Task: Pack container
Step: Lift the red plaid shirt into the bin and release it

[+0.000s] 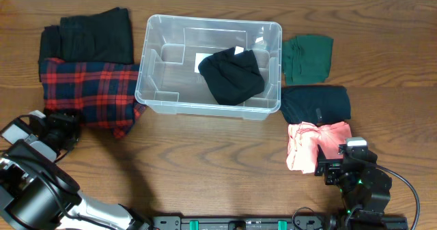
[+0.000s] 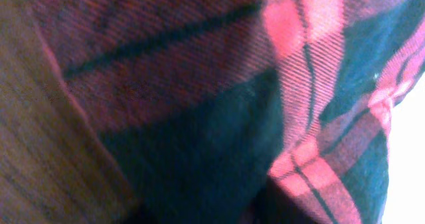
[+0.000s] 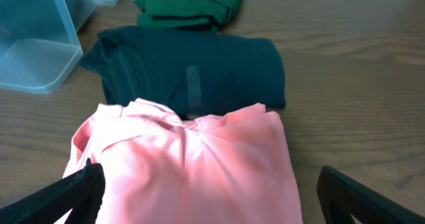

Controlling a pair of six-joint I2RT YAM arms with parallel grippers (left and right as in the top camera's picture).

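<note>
The clear plastic container (image 1: 156, 65) stands at the back middle of the table with a black garment (image 1: 234, 74) inside it; its corner shows in the right wrist view (image 3: 33, 44). My left gripper (image 1: 63, 125) is at the lower left edge of a red and black plaid shirt (image 1: 95, 90). The plaid cloth (image 2: 199, 84) fills the left wrist view and hides the fingers. My right gripper (image 1: 332, 166) is open, its fingers (image 3: 212, 204) on either side of a folded pink garment (image 1: 311, 142), which also shows in the right wrist view (image 3: 192, 164).
A folded black garment (image 1: 89, 35) lies behind the plaid shirt. Right of the container lie a green garment (image 1: 307, 58) and a dark teal garment (image 1: 315, 104), both seen in the right wrist view (image 3: 189, 1) (image 3: 192, 68). The table is wood.
</note>
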